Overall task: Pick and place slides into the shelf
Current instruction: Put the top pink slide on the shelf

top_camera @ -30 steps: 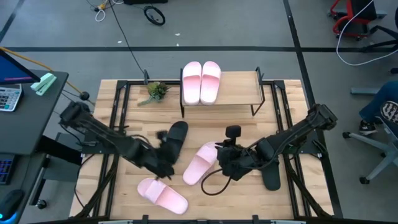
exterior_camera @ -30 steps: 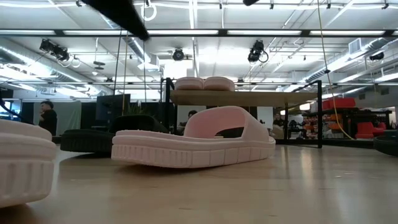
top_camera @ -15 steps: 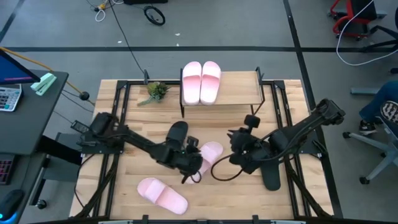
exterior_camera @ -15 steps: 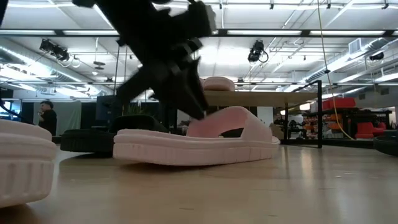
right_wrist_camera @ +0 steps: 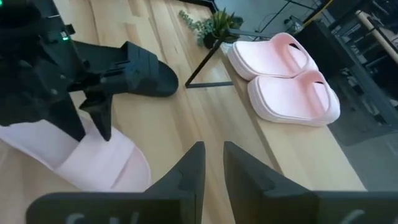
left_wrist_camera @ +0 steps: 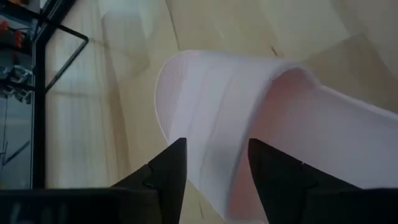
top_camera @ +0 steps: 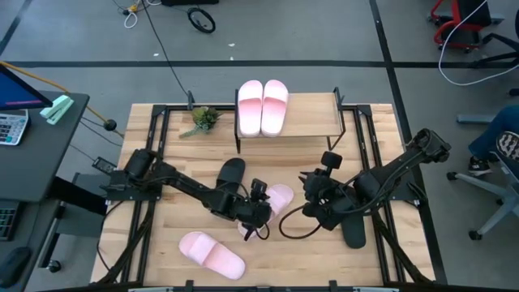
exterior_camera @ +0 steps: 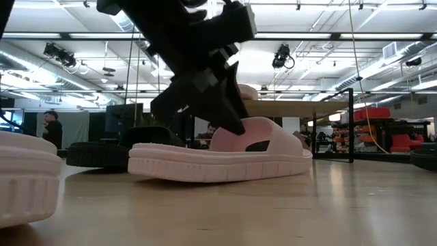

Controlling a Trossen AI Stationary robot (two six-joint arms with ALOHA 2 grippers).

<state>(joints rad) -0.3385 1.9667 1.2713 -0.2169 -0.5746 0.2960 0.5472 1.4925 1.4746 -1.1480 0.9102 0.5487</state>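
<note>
A pale pink slide (top_camera: 277,197) lies sole-down at the table's middle, also seen in the low view (exterior_camera: 218,160). My left gripper (top_camera: 258,212) is down on it, open, its fingers either side of the strap's edge (left_wrist_camera: 186,124). My right gripper (top_camera: 312,195) hovers just right of this slide, empty, its fingers (right_wrist_camera: 189,168) only narrowly apart. Two pink slides (top_camera: 261,107) sit side by side on the shelf (top_camera: 312,122). Another pink slide (top_camera: 211,253) lies near the near edge. One black slide (top_camera: 231,174) lies left of centre, a second black slide (top_camera: 354,231) under the right arm. My left gripper comes at the pink slide's wide strap (exterior_camera: 235,133) slanting down from the table's left. One finger (left_wrist_camera: 165,171) stands outside the strap's edge, the other (left_wrist_camera: 273,171) over the strap toward its opening. Whether the fingers touch the strap I cannot tell. The slide rests on the table.
A small potted plant (top_camera: 200,119) stands left of the shelf. Black frame rails (top_camera: 154,138) run along both sides of the table. The right half of the shelf board is bare. A desk with a calculator (top_camera: 12,126) stands beyond the table's left edge.
My left gripper has swung from beside the black slide toward the table's right and come down onto the pink slide's strap. My right gripper has drawn back from that slide toward the right. The pink slide has shifted slightly toward the right and far side.
</note>
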